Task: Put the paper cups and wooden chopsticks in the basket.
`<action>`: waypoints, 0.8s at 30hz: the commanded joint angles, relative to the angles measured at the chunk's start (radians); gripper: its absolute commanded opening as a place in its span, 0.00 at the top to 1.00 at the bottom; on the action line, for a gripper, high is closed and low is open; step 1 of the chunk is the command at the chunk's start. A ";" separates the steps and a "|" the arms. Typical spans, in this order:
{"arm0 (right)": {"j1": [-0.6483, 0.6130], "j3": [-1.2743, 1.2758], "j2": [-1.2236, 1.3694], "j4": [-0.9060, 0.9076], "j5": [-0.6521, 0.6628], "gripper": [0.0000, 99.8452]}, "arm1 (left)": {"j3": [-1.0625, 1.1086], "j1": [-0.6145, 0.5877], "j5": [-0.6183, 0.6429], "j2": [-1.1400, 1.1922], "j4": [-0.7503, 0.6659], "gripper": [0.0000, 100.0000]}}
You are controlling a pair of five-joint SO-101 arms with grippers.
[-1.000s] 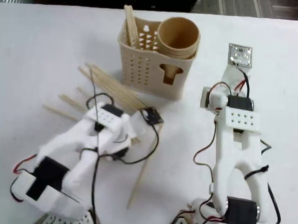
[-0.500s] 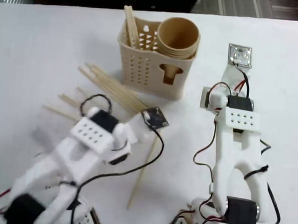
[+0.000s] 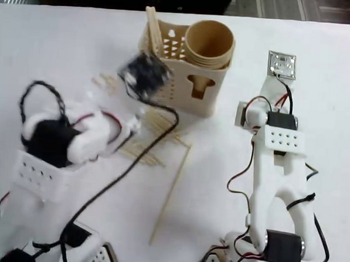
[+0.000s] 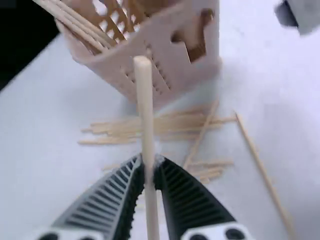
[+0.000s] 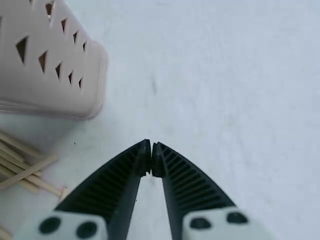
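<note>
Your left gripper [image 4: 147,162] had its jaws pinched narrow on one chopstick [image 4: 145,110], which ran straight out past the tips. Its free end pointed at the basket [image 4: 170,60]. From the wrist camera it lined up with the basket's near wall rather than its open mouth. I judge the stick's long axis needed tipping, end over the rim, before you let go. That arm was plainly the nearer one for the job.

The basket stood near the middle of the tabletop's [image 3: 62,43] far edge. The stacked cups [image 3: 210,42] were already in one compartment and a few upright sticks [image 3: 152,27] in the other. Loose chopsticks [image 3: 154,144] lay fanned on the tabletop just beside the basket's near corner. A single stick [image 3: 170,192] lay apart, running toward the near edge.

Your right gripper [image 5: 150,157] was closed on nothing, above bare tabletop beside the basket.

From overhead the left gripper was smeared by blur, so its height over the rim was hard to judge. Part of the pile was hidden beneath the arm.
</note>
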 commanded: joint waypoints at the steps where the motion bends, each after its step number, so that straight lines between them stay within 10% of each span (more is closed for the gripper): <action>1: 0.010 -0.002 -0.041 -0.031 -0.005 0.98 | -0.230 -0.005 0.054 0.085 -0.080 0.98; 24: 0.002 0.046 -0.041 -0.108 0.002 0.98 | -0.689 -0.008 0.270 0.593 -0.747 0.98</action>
